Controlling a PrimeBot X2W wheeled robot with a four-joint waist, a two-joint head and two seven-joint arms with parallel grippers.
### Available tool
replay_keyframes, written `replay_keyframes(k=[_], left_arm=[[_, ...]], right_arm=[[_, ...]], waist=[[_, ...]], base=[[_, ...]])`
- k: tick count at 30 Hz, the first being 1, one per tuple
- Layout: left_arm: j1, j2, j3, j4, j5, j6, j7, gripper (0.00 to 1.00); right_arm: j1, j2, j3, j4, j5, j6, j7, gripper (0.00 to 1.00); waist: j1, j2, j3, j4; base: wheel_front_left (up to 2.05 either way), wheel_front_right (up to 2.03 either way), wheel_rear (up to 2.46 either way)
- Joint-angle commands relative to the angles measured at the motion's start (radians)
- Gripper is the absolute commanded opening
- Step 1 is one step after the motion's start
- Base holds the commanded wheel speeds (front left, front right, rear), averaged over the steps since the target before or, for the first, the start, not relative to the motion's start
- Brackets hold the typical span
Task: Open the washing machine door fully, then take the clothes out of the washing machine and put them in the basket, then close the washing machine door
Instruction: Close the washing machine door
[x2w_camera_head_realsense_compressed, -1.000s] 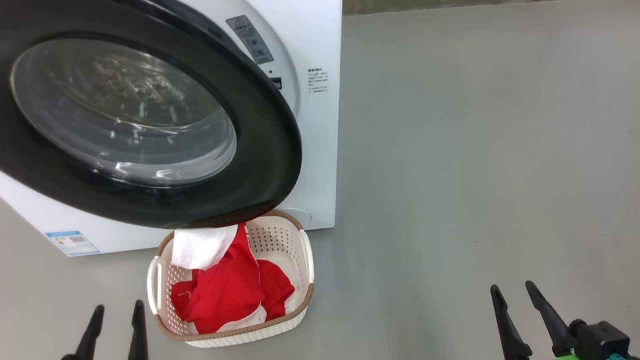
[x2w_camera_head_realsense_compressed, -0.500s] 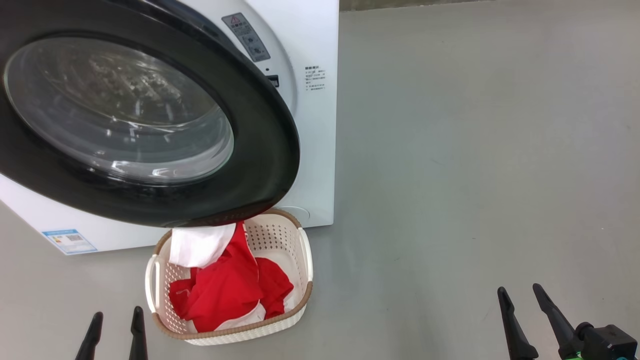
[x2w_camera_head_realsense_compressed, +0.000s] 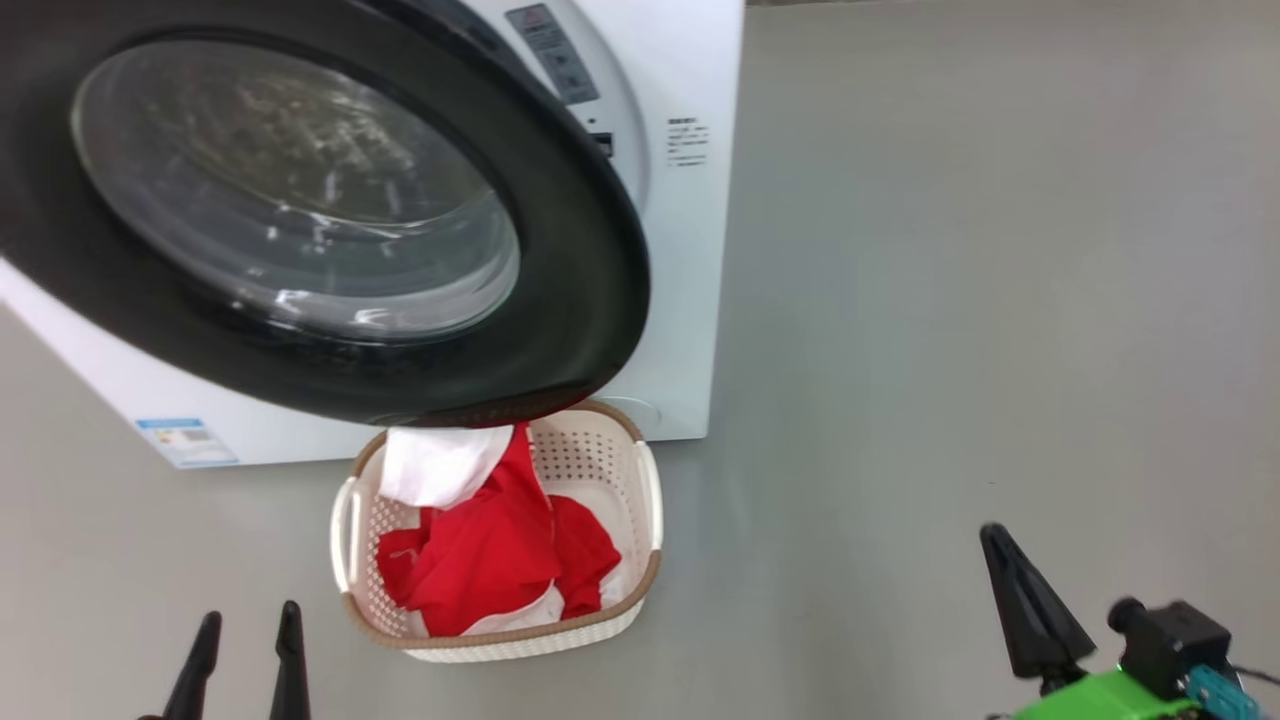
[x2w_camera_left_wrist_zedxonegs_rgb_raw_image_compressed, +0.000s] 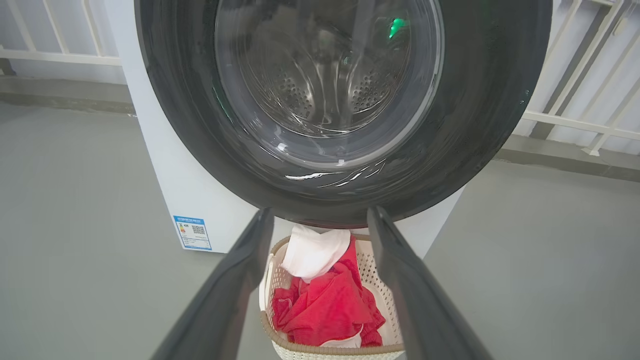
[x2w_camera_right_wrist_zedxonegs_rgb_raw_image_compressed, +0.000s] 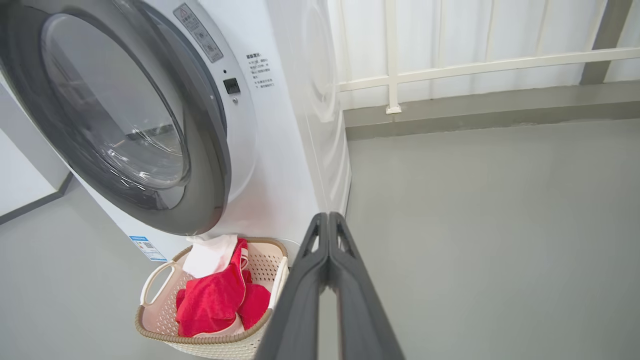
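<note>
The door (x2w_camera_head_realsense_compressed: 590, 300) is seen ajar, its lower rim overhanging the far edge of the basket (x2w_camera_head_realsense_compressed: 648, 500), in which the clothes (x2w_camera_head_realsense_compressed: 490, 560) are heaped. Bare floor (x2w_camera_head_realsense_compressed: 950, 300) is left open at 3 o'clock. The left claw (x2w_camera_head_realsense_compressed: 248, 655) is held spread at 7 o'clock; the right claw (x2w_camera_head_realsense_compressed: 995, 545) is pressed together at 4 o'clock.

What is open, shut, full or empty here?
Door: ajar, nearly shut.
Basket: upright, holding clothes.
Clothes: crumpled in the basket.
Left gripper: open, empty.
Right gripper: shut, empty.
</note>
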Motion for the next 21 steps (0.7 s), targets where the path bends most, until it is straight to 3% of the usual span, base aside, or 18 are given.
replay_keyframes(k=[1, 14, 21], left_arm=[[-0.031, 0.006, 0.023, -0.018, -0.014, -0.005, -0.008, 1.00], [-0.036, 0.005, -0.082, 0.006, -0.088, 0.012, -0.008, 1.00], [-0.055, 0.005, -0.123, 0.006, -0.110, 0.022, -0.008, 1.00]], right_arm=[[-0.050, -0.015, 0.035, -0.021, 0.006, 0.006, -0.006, 0.00], [-0.262, -0.053, 0.172, 0.015, 0.045, 0.006, -0.006, 0.00], [-0.386, -0.057, 0.217, 0.061, 0.052, 0.006, -0.006, 0.00]], waist=[[0.0000, 0.0000, 0.002, 0.033], [0.0000, 0.0000, 0.019, 0.205], [0.0000, 0.0000, 0.052, 0.250]], base=[[0.00, 0.00, 0.00], [0.00, 0.00, 0.00], [0.00, 0.00, 0.00]])
